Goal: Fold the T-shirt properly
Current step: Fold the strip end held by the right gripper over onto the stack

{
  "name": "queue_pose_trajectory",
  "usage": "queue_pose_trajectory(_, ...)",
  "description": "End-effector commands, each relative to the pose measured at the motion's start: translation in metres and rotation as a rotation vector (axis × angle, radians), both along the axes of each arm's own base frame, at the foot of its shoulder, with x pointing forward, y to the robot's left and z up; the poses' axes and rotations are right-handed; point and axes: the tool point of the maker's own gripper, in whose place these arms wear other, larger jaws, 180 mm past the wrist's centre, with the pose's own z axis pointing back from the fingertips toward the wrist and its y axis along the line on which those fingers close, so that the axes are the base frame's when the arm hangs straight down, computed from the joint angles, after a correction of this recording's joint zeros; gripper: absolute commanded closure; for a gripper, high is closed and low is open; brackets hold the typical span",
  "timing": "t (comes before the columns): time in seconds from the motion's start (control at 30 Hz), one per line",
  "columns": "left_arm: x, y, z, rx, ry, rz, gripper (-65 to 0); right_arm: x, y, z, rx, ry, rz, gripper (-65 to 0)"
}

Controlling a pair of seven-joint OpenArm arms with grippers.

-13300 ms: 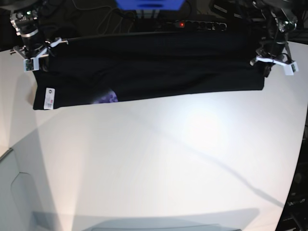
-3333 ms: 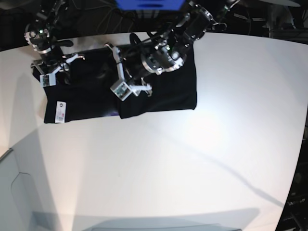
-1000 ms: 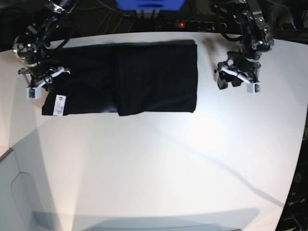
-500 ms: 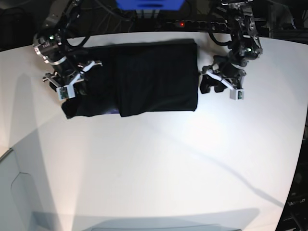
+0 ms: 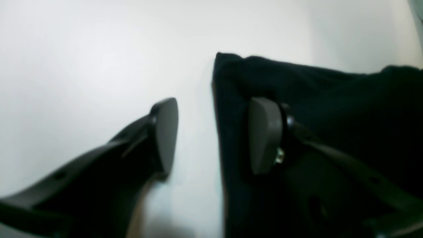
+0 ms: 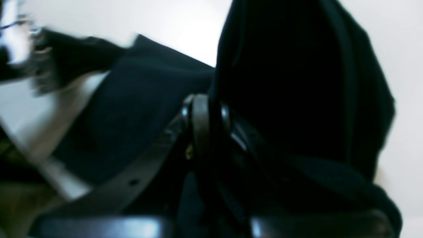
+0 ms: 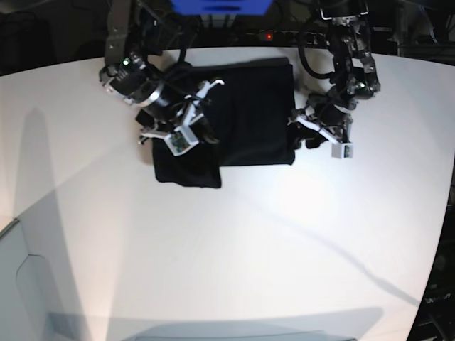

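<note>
The black T-shirt (image 7: pixel 249 114) lies folded at the back of the white table (image 7: pixel 234 249). My right gripper (image 7: pixel 186 131), on the left of the base view, is shut on the shirt's left end and holds it lifted over the middle. In the right wrist view the fingers (image 6: pixel 201 122) pinch the black cloth (image 6: pixel 297 82), which drapes beside them. My left gripper (image 7: pixel 304 131) is open at the shirt's right edge. In the left wrist view (image 5: pixel 214 135) one finger (image 5: pixel 165 132) is above the bare table and the other above the cloth (image 5: pixel 330 99). The label and print are hidden.
A power strip (image 7: pixel 284 34) with cables and a blue object (image 7: pixel 220 6) sit beyond the table's back edge. A grey panel (image 7: pixel 21 284) stands at the table's front left. Bare white table surface stretches in front of the shirt.
My right gripper has carried the shirt's left end rightwards over the folded part, hiding the white label. My left gripper has moved left to the shirt's right edge.
</note>
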Motion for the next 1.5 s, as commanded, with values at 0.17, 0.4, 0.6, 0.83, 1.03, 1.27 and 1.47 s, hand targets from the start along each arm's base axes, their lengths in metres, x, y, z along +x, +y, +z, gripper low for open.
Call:
queue_pose_trajectory(0.17,-0.005,-0.007,-0.008,0.003,0.040,-0.017,-33.4,-0.003,0.067,0.044,0.113,-0.121,0.189,0.0)
queue_pose_trajectory(0.4,-0.008,-0.006,-0.009,0.003,0.046,-0.016,-33.4,0.000,0.114,0.027,0.115,-0.091,0.346,0.0)
queue_pose_trajectory(0.6,-0.008,-0.001,-0.007,0.016,0.042,-0.014,-33.4,0.003,0.129,0.001,0.152,-0.036,0.371,0.0)
queue_pose_trajectory(0.83,-0.008,0.029,0.009,0.070,0.003,0.028,-33.4,0.008,0.131,0.000,0.149,-0.039,0.376,0.0)
queue_pose_trajectory(1.03,-0.014,0.060,0.034,0.136,-0.051,0.095,-33.4,0.007,0.132,0.000,0.147,-0.038,0.383,0.0)
queue_pose_trajectory(1.27,-0.025,0.112,0.069,0.234,-0.120,0.218,-33.4,0.008,0.133,-0.021,0.122,0.017,0.395,-1.1)
queue_pose_trajectory(1.47,-0.034,0.141,0.076,0.269,-0.124,0.292,-33.4,0.011,0.132,-0.004,0.137,-0.032,0.388,-26.7)
